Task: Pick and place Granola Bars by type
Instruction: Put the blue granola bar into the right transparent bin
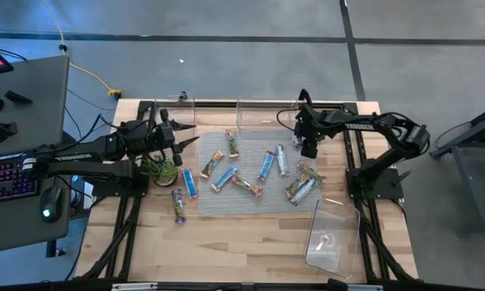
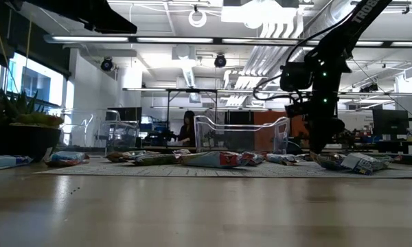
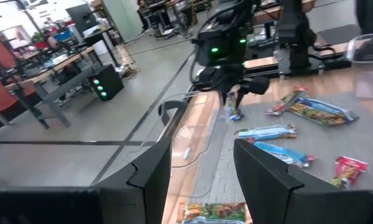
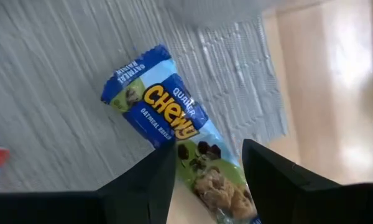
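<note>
The right hand [image 4: 205,180], fingers spread, is hovering over a blue granola bar [image 4: 174,149] on the mat near the surface's far edge, its long axis running between them; the left hand [image 1: 178,137] is waiting open.

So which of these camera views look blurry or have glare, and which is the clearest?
Right wrist view is the clearest: the blue bar has readable print between the open right gripper. Left wrist view is soft, with the left gripper near and blurred. Low view is backlit by bright ceiling lights, so the bars read dim. High view is evenly lit, but the bars look small.
</note>
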You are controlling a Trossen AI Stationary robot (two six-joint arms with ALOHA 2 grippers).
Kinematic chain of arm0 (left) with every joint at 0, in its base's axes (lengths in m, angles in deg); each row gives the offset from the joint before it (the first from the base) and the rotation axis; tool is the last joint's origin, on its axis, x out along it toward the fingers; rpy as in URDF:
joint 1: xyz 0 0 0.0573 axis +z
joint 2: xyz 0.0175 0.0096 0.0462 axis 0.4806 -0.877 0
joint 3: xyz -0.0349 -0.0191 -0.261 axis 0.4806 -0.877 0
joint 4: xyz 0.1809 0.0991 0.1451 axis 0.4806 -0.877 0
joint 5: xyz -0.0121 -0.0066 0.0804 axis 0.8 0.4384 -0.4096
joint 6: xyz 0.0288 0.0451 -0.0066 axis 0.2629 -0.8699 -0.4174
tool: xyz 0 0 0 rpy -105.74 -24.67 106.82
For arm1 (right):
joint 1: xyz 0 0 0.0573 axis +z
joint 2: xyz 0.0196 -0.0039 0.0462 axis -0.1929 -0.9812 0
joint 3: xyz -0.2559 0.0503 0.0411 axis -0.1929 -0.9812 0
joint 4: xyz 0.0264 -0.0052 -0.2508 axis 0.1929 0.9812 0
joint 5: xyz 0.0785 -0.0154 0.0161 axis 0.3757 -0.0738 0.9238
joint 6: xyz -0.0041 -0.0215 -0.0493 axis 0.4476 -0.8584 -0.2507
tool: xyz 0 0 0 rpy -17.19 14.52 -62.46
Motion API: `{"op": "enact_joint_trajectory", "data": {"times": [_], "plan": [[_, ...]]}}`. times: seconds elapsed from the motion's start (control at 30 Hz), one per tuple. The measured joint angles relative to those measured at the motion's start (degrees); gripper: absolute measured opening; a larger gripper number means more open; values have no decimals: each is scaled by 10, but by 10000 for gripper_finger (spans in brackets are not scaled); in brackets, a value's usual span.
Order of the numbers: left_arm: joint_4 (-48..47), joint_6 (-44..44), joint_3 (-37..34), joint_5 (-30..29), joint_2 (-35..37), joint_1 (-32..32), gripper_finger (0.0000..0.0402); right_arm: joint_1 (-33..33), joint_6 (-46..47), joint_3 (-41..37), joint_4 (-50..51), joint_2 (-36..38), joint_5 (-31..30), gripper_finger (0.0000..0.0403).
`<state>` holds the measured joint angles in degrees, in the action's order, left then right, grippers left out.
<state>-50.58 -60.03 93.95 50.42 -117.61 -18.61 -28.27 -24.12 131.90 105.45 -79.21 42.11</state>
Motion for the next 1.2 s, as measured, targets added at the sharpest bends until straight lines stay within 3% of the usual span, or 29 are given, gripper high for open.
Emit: {"op": "enact_joint_trajectory", "data": {"times": [0.43, 0.67, 0.97, 1.2], "plan": [[0, 0, 0, 13, 0, 0, 168, 7, -37, 0, 66, -2, 50, 151], [0, 0, 0, 13, 0, 0, 168, 49, -51, -1, 73, -3, 35, 104], [0, 0, 0, 13, 0, 0, 168, 62, -43, -1, 76, -3, 15, 10], [0, 0, 0, 13, 0, 0, 168, 62, -14, -4, 97, 20, 35, 2]]}}
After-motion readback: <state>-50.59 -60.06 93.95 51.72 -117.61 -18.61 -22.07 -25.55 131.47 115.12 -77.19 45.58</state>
